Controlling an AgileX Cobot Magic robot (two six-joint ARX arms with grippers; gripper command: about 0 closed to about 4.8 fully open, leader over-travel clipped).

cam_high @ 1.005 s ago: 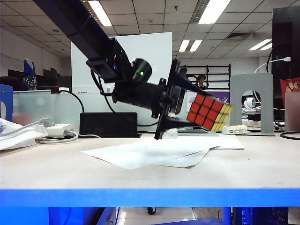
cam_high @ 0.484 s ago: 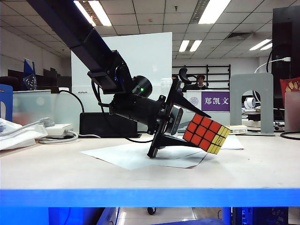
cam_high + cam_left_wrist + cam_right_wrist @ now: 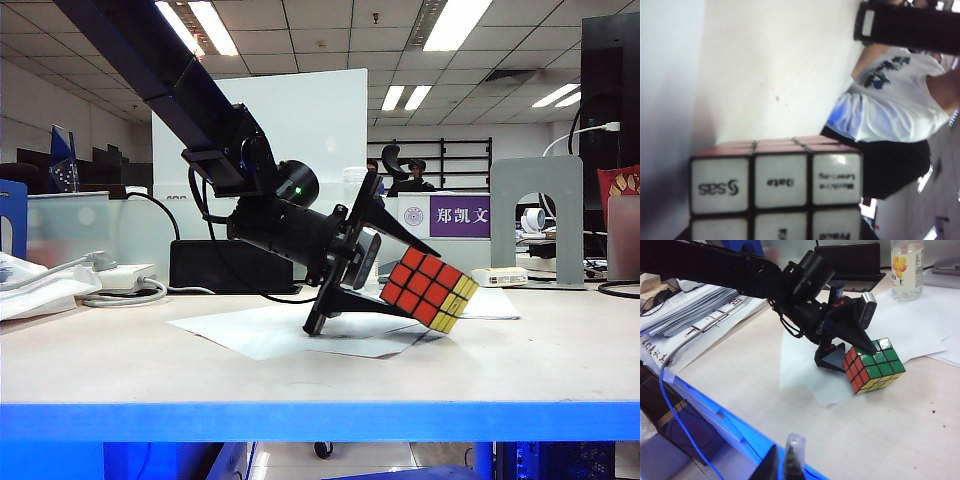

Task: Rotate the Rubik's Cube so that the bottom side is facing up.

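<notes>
Now, cube: Rubik's Cube is sinking lower vs a sec ago, tilted, clamped between left gripper jaws.
Meaning: is nearing paper sheet; flip prob. unfinished.
R gripper: is idling well apart, jaws look nearly closed, empty.

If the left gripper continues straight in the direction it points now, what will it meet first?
The left gripper, holding the Rubik's Cube, points down to the right. The cube's lower corner would probably meet the white paper on the table first.

L arm slants down w/ left gripper clamped; right gripper parked back, fingers together.
</notes>
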